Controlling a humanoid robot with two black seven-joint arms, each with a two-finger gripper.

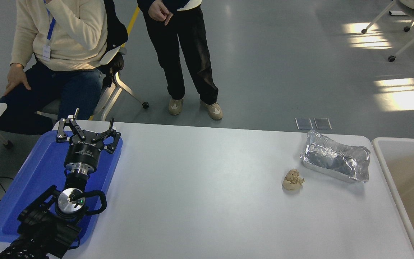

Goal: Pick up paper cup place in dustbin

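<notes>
dustbin [390,169]: 1 | blue tray [31,180]: 1 | foil bag [336,160]: 1 | paper wad [293,180]: 1 | persons [67,39]: 2

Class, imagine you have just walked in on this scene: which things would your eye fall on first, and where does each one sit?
The bright blue plastic tray at the white table's left end stands out first, with the black left gripper parked open above it. Near the right end, a crinkled silver foil bag glints beside a small crumpled tan paper wad. Past the right edge is the large beige plastic dustbin; no cup shows.

Beige dustbin [404,169] at table's rt edge
</notes>
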